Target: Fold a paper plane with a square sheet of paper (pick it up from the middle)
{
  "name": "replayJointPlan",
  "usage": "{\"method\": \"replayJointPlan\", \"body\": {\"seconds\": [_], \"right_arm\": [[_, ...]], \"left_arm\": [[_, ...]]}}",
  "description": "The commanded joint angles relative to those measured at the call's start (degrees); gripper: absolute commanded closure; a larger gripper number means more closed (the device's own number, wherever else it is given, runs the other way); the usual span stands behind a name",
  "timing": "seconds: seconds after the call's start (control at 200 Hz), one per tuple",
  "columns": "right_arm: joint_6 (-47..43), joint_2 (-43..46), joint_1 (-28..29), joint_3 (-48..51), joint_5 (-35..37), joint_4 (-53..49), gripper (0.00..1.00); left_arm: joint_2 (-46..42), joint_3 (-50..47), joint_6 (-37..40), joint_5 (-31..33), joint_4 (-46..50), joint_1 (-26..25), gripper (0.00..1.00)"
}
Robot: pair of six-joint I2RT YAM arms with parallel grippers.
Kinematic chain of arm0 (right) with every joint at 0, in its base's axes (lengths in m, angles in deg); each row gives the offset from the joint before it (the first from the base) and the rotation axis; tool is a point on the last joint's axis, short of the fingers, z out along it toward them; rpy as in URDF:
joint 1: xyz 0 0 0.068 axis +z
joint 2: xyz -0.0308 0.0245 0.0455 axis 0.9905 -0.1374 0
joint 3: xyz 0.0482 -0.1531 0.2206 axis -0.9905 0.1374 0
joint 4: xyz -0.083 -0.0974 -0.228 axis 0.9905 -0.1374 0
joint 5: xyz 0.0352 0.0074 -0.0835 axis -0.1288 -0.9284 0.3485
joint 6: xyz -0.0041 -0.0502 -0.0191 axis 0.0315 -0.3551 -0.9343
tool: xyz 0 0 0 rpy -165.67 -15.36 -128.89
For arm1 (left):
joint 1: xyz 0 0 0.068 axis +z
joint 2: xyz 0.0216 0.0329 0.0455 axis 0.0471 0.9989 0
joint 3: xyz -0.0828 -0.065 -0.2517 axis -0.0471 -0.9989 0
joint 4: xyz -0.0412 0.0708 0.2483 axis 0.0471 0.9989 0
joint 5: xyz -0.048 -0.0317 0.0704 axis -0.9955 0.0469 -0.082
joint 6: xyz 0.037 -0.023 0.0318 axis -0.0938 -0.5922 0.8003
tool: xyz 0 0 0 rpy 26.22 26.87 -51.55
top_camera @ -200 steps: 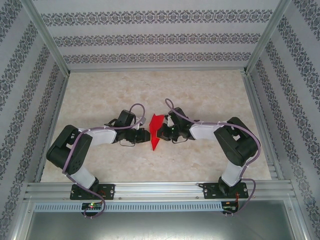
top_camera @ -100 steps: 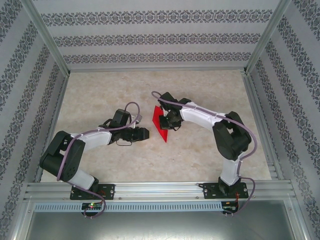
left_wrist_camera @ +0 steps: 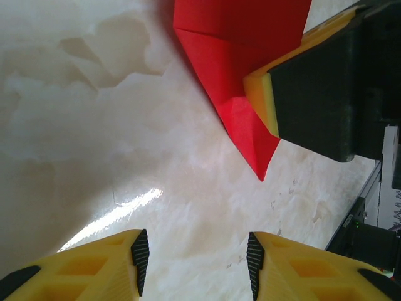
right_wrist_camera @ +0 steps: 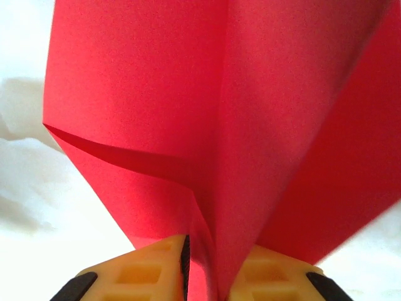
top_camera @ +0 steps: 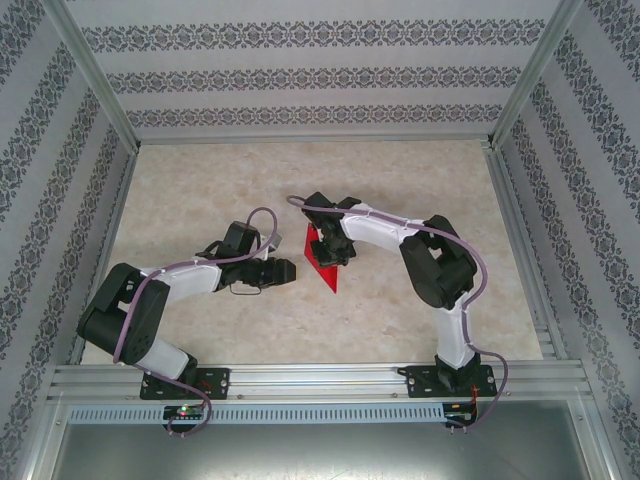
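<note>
The square sheet of paper, bright red, is folded into a slim pointed paper plane (top_camera: 322,260) that stands on edge at mid-table. Its tip points toward the near edge. My right gripper (top_camera: 334,247) comes in from the right and is slightly open around its centre fold. In the right wrist view the paper plane (right_wrist_camera: 188,94) rises from between the yellow jaws of the right gripper (right_wrist_camera: 203,271). My left gripper (top_camera: 290,270) is open just left of the plane, apart from it. The left wrist view shows the left gripper (left_wrist_camera: 194,263) with bare table between its fingers and the paper plane (left_wrist_camera: 232,63) ahead.
The pale marbled table (top_camera: 200,190) is fenced by aluminium rails (top_camera: 300,378) and patterned walls. A finger of the right gripper (left_wrist_camera: 313,94) crosses the upper right of the left wrist view.
My left gripper has opened, let go of the paper and drawn back to the left. The right arm has swung the plane slightly away and turned it, its tip shifting right.
</note>
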Motion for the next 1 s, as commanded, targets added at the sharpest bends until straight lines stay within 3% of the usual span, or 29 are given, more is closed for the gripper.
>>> {"method": "replayJointPlan", "body": {"seconds": [0.0,0.555,0.734,0.859,0.994], "right_arm": [[-0.2,-1.6,0.8,-1.5,1.9,-1.3,0.79],[-0.8,-2.5,2.2,-3.6,4.6,-3.5,0.78],[-1.4,-0.1,2.5,-4.9,5.5,-6.3,0.73],[-2.4,4.0,2.5,-4.8,5.1,-8.3,0.66],[-4.8,9.4,2.1,-3.1,1.4,-8.2,0.61]], "left_arm": [[-0.4,-0.7,1.5,-0.9,0.4,0.8,0.51],[-0.2,-1.2,1.8,-1.4,0.4,0.7,0.50],[-1.6,-0.2,1.9,-1.9,1.3,0.8,0.49],[-5.2,2.3,3.9,-0.8,6.0,0.7,0.44],[-9.3,7.1,10.0,5.5,15.4,0.8,0.35]]}}
